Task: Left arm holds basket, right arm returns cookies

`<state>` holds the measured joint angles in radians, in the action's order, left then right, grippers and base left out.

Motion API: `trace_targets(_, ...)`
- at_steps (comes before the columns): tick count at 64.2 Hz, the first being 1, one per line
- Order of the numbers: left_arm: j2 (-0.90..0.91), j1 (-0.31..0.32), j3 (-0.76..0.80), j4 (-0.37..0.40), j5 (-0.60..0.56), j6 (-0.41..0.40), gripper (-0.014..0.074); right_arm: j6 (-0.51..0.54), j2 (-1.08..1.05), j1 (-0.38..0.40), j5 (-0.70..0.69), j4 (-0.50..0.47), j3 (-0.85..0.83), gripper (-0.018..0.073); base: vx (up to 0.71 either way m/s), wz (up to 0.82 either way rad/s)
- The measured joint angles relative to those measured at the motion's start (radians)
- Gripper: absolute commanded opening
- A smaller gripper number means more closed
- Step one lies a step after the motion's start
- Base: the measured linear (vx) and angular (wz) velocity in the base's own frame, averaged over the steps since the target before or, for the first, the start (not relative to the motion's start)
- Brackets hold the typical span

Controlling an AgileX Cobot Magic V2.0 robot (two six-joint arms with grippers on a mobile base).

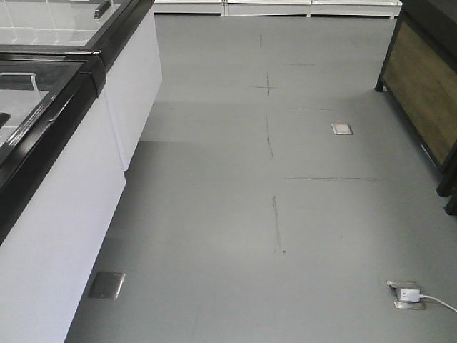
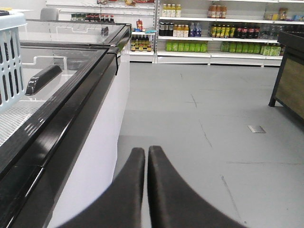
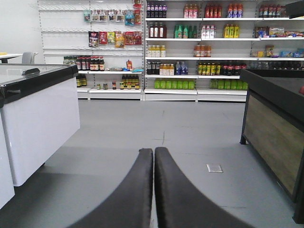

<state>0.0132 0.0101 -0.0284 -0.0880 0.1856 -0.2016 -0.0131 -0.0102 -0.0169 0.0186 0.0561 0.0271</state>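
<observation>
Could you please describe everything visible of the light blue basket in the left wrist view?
Only a corner of the basket shows, cut by the left edge: light blue plastic, a solid rim over tall vertical slots. It stands upright, seemingly resting on the chest freezer, near its black lid handle. Handles and contents are unseen.

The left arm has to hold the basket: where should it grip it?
Probably the solid top rim of the basket, from above: the slotted wall below stands upright, and no handles show. The left gripper, now shut, must open first.
</observation>
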Motion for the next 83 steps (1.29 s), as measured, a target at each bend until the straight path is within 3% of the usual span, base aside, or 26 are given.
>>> trace_targets(70,0.0,0.0,0.0,-0.001,-0.001,0.0,-0.0006,0.0,0.0,0.0,0.0,0.0,0.0,-0.0008,0.0,0.0)
trace_targets(83,0.0,0.0,0.0,-0.019,-0.071,-0.005,-0.0006,0.0,0.0,0.0,0.0,0.0,0.0,-0.0008,0.0,0.0)
